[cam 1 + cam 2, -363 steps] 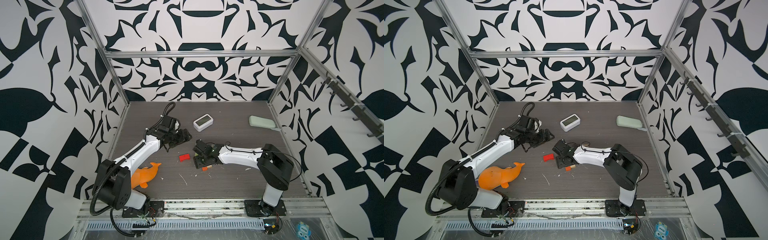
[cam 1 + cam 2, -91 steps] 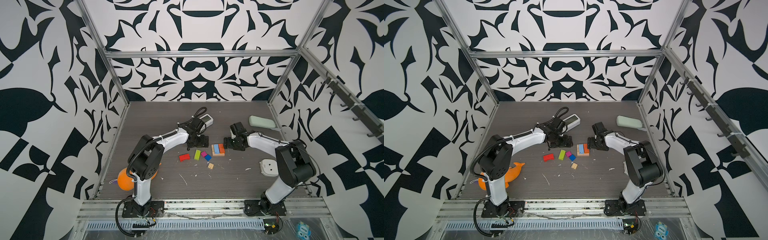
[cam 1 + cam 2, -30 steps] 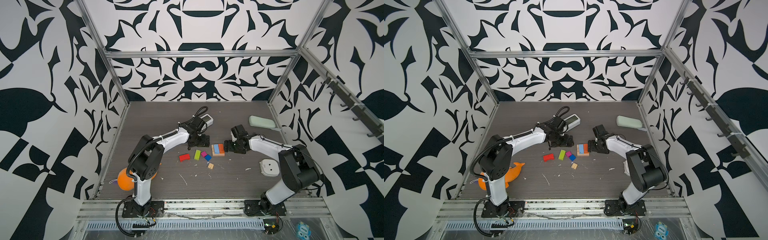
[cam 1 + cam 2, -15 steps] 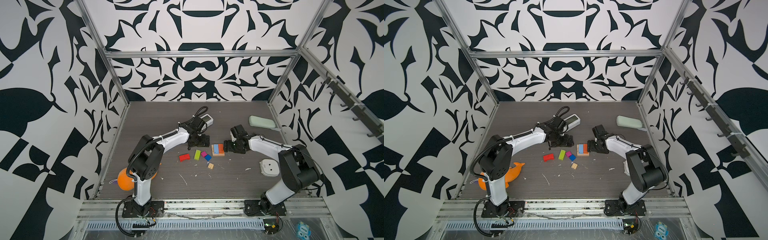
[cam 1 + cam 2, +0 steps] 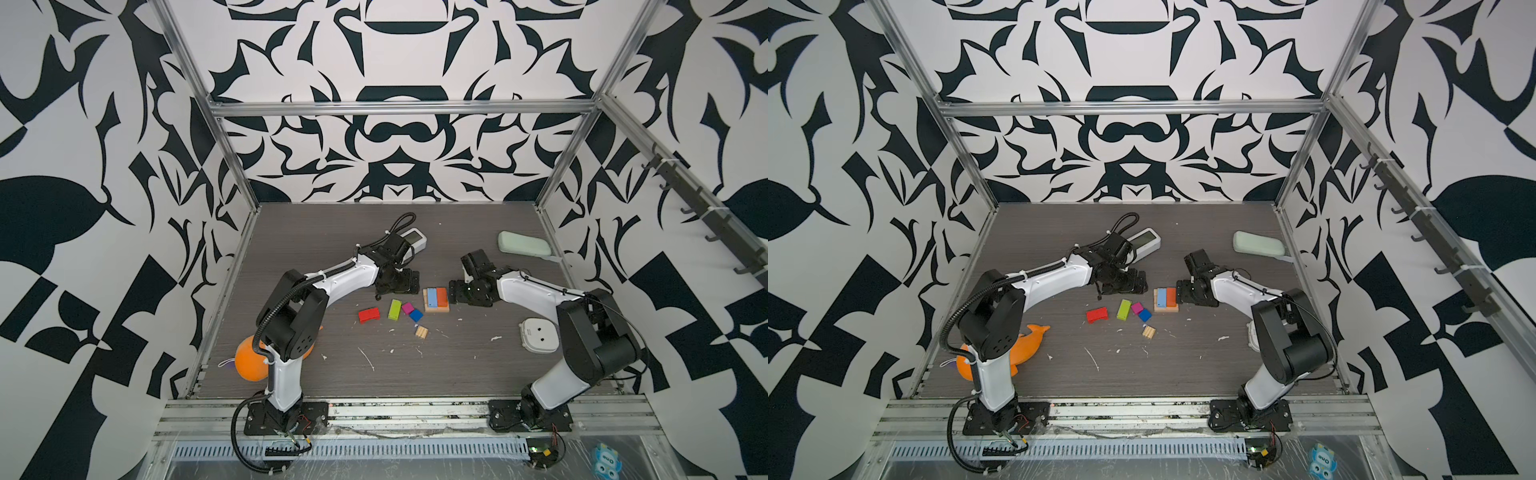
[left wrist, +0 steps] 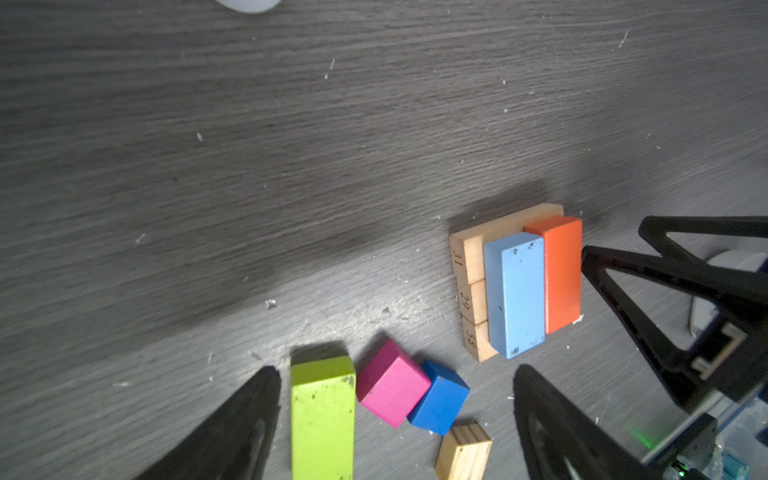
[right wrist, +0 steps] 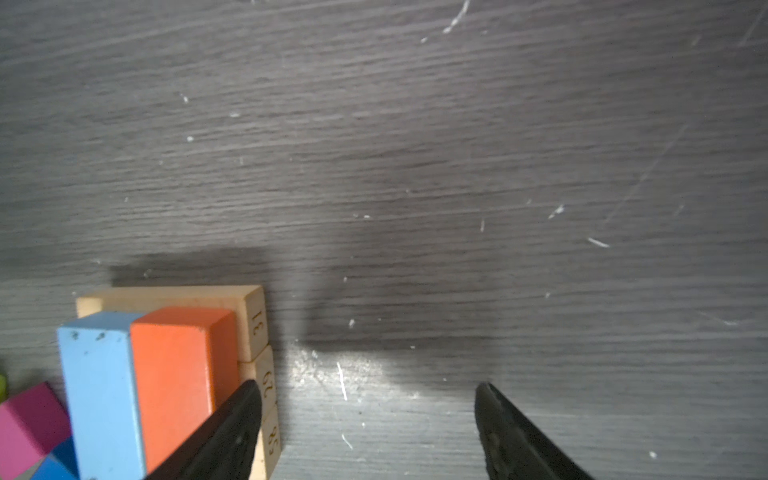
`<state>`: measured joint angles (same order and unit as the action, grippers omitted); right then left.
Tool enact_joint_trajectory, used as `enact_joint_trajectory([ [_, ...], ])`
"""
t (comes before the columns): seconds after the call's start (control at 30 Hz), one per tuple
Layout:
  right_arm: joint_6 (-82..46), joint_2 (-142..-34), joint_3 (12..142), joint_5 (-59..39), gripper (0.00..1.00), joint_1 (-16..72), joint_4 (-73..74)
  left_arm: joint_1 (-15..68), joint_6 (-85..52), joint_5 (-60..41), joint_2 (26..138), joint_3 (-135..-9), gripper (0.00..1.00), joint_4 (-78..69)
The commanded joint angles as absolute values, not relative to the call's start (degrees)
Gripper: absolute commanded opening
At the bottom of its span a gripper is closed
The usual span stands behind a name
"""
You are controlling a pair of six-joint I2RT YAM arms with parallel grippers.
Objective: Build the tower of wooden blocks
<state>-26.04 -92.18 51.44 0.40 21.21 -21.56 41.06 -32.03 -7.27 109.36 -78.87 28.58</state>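
a white clock [image 5: 417, 240] is half hidden behind the left arm [image 5: 340, 282]. the lime green bar [image 6: 323, 411], magenta cube [image 6: 392, 382] and dark blue cube [image 6: 440, 401] are seen between the wide, empty jaws of the left gripper [image 6: 397, 374]. the tower [image 7: 174, 353] is set just outside the wide right gripper [image 7: 365, 388], perhaps touching one finger.

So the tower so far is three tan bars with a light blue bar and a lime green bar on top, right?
Not quite. The left wrist view shows an orange bar beside the light blue bar on the three tan bars; the lime green bar lies on the table.
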Motion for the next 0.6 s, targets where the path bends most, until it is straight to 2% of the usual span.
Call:
enact_joint_trajectory([
  [0.0, -27.0, -91.6, 53.2, 2.2, 0.85, 21.5, -21.4, 41.3, -31.6, -6.9, 110.2, -79.9, 0.90, 30.2],
  [0.57, -26.0, -95.2, 56.5, 1.2, 0.85, 21.5, -21.6, 41.3, -31.5, -6.7, 110.1, -79.8, 0.90, 30.5],
])
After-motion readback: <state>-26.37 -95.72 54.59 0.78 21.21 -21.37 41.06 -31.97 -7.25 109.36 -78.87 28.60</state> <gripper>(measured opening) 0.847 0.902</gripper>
